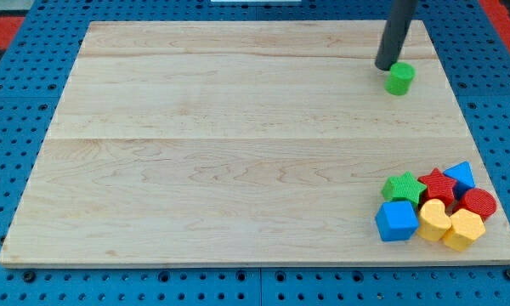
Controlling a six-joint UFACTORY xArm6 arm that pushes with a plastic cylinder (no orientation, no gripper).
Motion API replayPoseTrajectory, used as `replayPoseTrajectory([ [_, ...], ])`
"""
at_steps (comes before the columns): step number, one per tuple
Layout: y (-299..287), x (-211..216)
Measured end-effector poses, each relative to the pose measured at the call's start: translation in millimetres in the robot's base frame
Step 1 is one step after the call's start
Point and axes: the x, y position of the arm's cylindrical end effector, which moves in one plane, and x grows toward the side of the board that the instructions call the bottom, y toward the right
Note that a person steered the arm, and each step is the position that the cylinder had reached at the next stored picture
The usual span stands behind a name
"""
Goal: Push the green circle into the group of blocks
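Observation:
The green circle (399, 78) stands alone near the top right of the wooden board (238, 153). My tip (385, 65) rests just to its upper left, touching or almost touching it. The group of blocks sits at the bottom right corner: a green star (403, 187), a red star (437, 184), a blue triangle (461, 176), a red circle (478, 204), a blue cube (397, 220), a yellow block (433, 219) and a yellow hexagon (464, 229). The green circle is far above the group.
The board lies on a blue perforated base (17, 170). The group lies close to the board's right and bottom edges.

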Motion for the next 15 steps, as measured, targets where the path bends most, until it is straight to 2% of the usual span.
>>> replayPoseTrajectory([
  [1,26,14],
  [2,31,50],
  [5,30,137],
  [7,29,171],
  [9,25,141],
  [15,2,177],
])
